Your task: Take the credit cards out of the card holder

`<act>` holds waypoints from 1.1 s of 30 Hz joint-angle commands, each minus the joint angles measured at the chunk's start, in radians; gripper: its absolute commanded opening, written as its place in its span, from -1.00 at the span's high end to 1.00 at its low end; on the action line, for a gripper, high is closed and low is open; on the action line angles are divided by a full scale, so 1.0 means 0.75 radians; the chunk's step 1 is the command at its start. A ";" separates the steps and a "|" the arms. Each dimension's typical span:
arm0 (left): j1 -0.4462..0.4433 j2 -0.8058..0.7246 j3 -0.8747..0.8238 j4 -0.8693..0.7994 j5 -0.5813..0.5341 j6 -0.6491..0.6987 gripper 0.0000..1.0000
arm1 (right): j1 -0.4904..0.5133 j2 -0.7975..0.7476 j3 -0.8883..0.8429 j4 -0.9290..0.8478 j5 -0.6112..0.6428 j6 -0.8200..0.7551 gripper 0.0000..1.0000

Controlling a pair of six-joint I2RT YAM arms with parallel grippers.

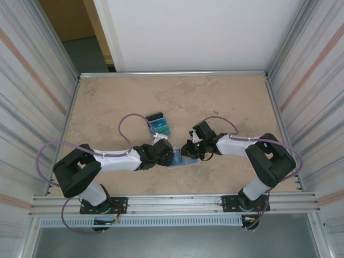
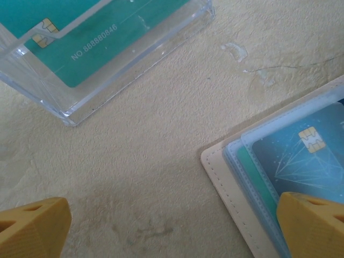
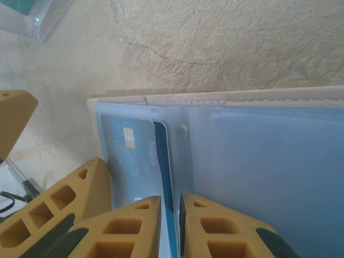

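Note:
The card holder lies open on the table between the two arms, its tan stitched edge and light-blue sleeves showing. A blue credit card with a gold chip sits in a sleeve. My right gripper is closing on the edge of a dark blue credit card that sticks out of the sleeve. My left gripper stands wide open, with one finger over the holder's corner and the other finger over bare table.
A clear plastic box holding teal and dark cards stands just beyond the left gripper. Metal rails and ribbed walls border the beige table. The left gripper's fingers show beside the holder in the right wrist view.

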 commanded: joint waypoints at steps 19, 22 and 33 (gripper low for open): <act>-0.018 0.042 0.013 -0.086 -0.040 -0.019 -0.97 | -0.053 0.044 -0.086 0.276 -0.198 0.116 0.76; -0.018 0.045 0.018 -0.092 -0.043 -0.019 -0.98 | -0.064 0.038 -0.109 0.322 -0.216 0.135 0.82; -0.018 0.042 0.023 -0.109 -0.060 -0.021 -0.98 | -0.093 0.012 -0.162 0.361 -0.212 0.140 1.00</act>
